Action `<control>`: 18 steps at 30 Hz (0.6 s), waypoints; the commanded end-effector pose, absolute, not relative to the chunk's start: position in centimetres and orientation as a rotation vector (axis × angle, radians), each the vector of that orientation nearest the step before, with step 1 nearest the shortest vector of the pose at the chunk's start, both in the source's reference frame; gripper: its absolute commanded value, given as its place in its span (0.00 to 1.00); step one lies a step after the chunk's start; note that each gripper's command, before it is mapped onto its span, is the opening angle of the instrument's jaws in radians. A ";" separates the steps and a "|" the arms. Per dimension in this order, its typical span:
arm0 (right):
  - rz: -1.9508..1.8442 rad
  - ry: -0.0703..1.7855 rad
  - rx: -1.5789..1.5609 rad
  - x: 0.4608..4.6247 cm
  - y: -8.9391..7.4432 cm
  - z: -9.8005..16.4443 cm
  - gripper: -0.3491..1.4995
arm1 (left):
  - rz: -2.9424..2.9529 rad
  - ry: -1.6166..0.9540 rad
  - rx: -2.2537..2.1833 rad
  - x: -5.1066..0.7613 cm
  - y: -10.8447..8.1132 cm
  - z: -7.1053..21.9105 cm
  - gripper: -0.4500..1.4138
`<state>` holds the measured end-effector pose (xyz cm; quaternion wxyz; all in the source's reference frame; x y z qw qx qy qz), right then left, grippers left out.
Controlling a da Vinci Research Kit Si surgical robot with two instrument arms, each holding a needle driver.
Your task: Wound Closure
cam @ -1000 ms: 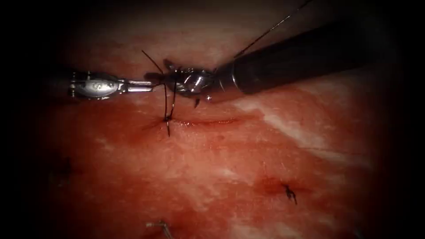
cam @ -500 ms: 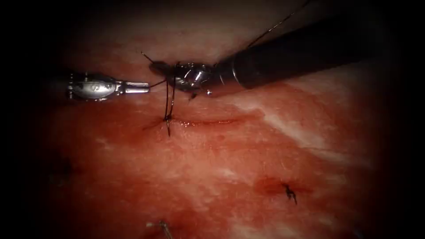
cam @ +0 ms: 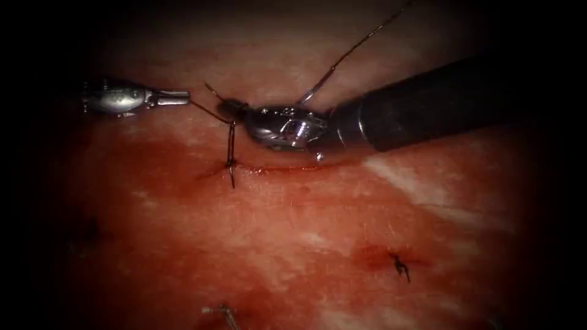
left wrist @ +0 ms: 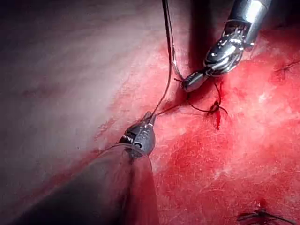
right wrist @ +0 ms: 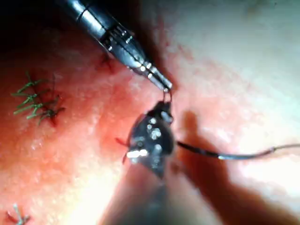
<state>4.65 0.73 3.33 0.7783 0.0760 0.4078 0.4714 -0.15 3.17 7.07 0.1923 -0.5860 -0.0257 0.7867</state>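
Landmark: the stitch [cam: 230, 165] at the left end of the cut [cam: 281, 168] in the tissue [cam: 293, 244].

Left tool [cam: 182, 95] sits up and to the left of the stitch, well apart from it, jaws pressed together on a strand of thread [cam: 208, 112]. That strand runs from its tip down and right toward the right tool's tip. In the left wrist view the same tool [left wrist: 148, 117] pinches the thread [left wrist: 164, 96] at its very tip, the strand climbing away from it.

Right tool [cam: 229, 106] hangs just above the stitch, its shaft reaching off to the right. Jaws look closed at the thread junction; what exactly they pinch I cannot tell for sure, but thread meets them there. Two strands drop from that tip straight down into the stitch. In the right wrist view the right tool [right wrist: 161, 110] nearly touches the left tool's tip [right wrist: 165, 86].

Needle [cam: 324, 74]: lies up and to the right of the stitch, free of the tissue, behind the right tool's wrist, with thread trailing on up and right. Neither tool holds it.

Older knots: one [cam: 400, 264] down and right of the stitch, one [cam: 221, 313] straight below it. Red fluid [cam: 183, 177] stains the tissue around the stitch.
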 end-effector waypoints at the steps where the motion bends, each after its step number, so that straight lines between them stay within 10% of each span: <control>1: 1.008 0.888 0.174 4.70 0.5 3.2 0.00 | 2.208 -0.074 -1.642 -0.21 3.2 7.2 0.00; 18: 0.954 0.944 0.175 4.40 -0.6 2.6 0.00 | 2.194 -0.080 -1.613 -0.13 3.7 7.3 0.00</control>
